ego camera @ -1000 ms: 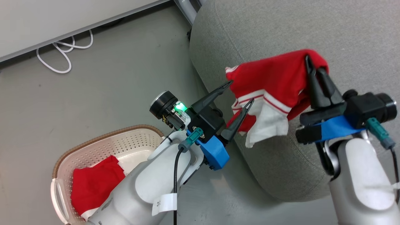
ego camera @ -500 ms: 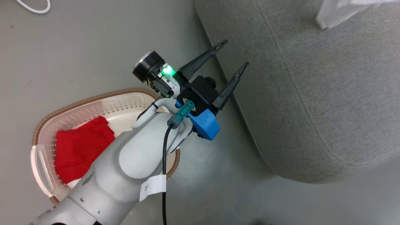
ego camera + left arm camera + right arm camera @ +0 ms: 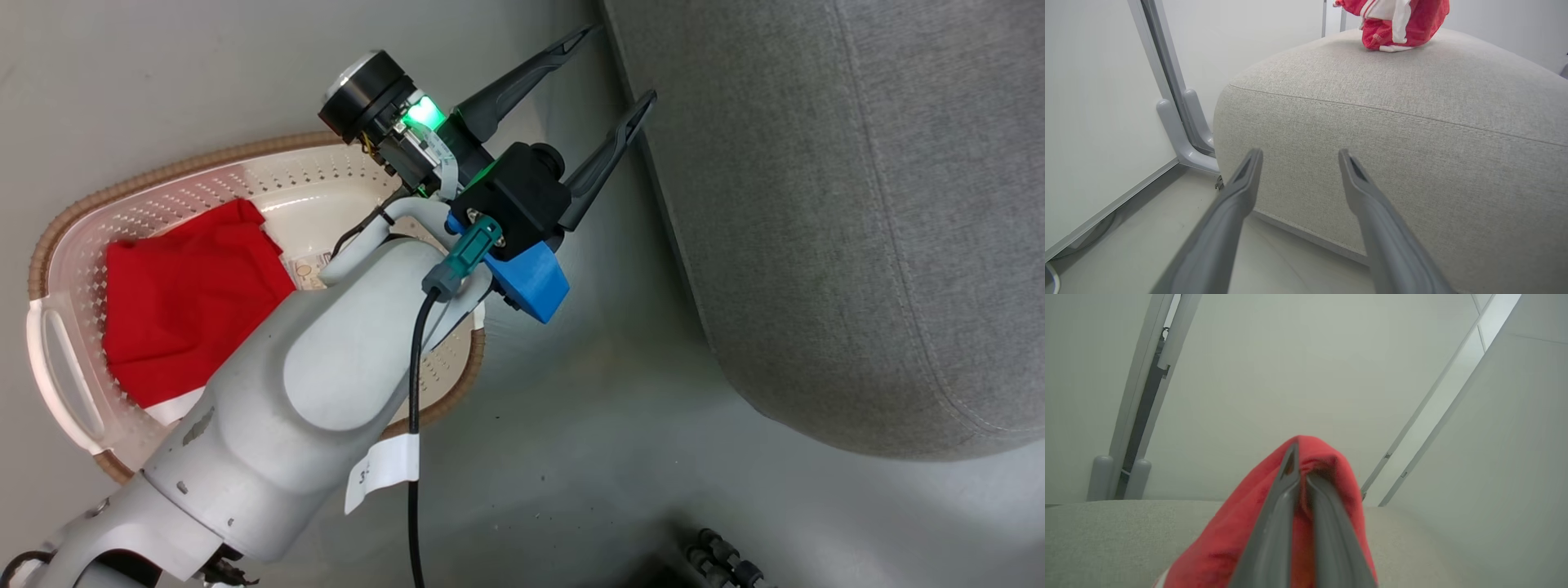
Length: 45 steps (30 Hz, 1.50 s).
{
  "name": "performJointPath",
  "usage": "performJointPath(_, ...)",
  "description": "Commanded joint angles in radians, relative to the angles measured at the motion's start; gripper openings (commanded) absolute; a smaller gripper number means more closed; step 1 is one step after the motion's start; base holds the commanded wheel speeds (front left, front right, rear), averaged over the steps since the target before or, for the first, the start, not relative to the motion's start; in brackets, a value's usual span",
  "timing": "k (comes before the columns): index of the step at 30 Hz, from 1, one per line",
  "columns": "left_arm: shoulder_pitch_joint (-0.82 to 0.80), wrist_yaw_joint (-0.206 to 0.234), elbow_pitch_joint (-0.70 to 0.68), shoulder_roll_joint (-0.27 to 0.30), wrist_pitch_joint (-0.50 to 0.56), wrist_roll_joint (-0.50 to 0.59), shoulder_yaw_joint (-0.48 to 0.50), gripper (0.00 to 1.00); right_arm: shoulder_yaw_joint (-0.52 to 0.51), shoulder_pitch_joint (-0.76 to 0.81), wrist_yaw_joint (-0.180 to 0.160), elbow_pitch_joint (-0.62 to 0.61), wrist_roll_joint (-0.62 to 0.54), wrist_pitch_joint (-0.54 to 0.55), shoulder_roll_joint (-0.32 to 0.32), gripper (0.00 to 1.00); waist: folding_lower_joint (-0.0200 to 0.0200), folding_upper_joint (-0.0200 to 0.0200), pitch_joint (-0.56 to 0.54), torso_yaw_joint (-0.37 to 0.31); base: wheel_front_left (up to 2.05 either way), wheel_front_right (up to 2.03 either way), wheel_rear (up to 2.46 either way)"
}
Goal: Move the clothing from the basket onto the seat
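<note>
One red piece of clothing (image 3: 180, 298) lies in the cream perforated basket (image 3: 122, 220) on the floor at the left of the head view. My left gripper (image 3: 619, 65) hangs open and empty above the floor, between the basket and the grey seat (image 3: 857, 204); its fingers (image 3: 1241, 192) point at the seat's side (image 3: 1372, 130). A second red garment with white stripes (image 3: 1396, 20) hangs down onto the seat's top. My right gripper (image 3: 1298, 465) is shut on this red garment (image 3: 1229, 539) over the seat cushion (image 3: 1106, 539).
Grey floor (image 3: 571, 457) runs between basket and seat. A white wall panel with grey metal post feet (image 3: 1184, 122) stands just left of the seat. A black cable (image 3: 412, 457) hangs from my left forearm. Dark hardware (image 3: 722, 555) shows at the bottom edge.
The head camera has swung down and left, so the right gripper and its garment have left that view. The left gripper stays open beside the seat's edge.
</note>
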Motion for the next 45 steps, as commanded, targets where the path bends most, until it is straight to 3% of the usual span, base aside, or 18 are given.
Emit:
performJointPath(1, -0.013, 0.006, -0.009, 0.007, 0.0, 0.0, 0.003, 1.0, 0.002, 0.029, 0.0, 0.023, 0.008, -0.003, 0.007, 0.0, -0.0001, 0.0, 0.009, 0.007, 0.0, 0.0, 0.0)
performJointPath(19, -0.017, 0.023, -0.028, 0.021, -0.004, -0.018, -0.005, 1.0, 0.016, 0.154, 0.0, 0.217, 0.03, -0.004, 0.115, 0.0, -0.0001, 0.0, 0.015, 0.033, 0.0, 0.0, 0.0)
performJointPath(20, -0.016, 0.025, -0.027, 0.021, -0.004, -0.018, -0.005, 1.0, 0.012, 0.162, 0.0, 0.21, 0.029, -0.003, 0.121, 0.4, -0.0001, 0.0, 0.012, 0.033, 0.0, 0.0, 0.0)
performJointPath(21, -0.014, 0.025, -0.026, 0.02, -0.005, -0.018, -0.004, 1.0, 0.007, 0.174, 0.0, 0.202, 0.026, -0.003, 0.124, 0.88, -0.0001, 0.0, 0.006, 0.034, 0.0, 0.0, 0.0)
performJointPath(22, -0.011, 0.028, -0.024, 0.019, -0.005, -0.02, -0.004, 1.0, -0.002, 0.184, 0.0, 0.191, 0.028, -0.004, 0.131, 1.0, -0.0001, 0.0, 0.0, 0.033, 0.0, 0.0, 0.0)
performJointPath(32, 0.049, 0.042, -0.024, -0.012, -0.01, -0.052, 0.014, 1.0, -0.032, 0.386, 0.0, 0.033, -0.005, -0.004, 0.185, 1.0, -0.0001, 0.0, -0.13, 0.044, 0.0, 0.0, 0.0)
performJointPath(45, 0.23, 0.089, -0.102, 0.002, -0.011, -0.065, 0.154, 1.0, 0.109, 0.533, 0.0, -0.161, -0.019, -0.003, 0.21, 1.0, -0.0001, 0.0, -0.346, 0.09, 0.0, 0.0, 0.0)
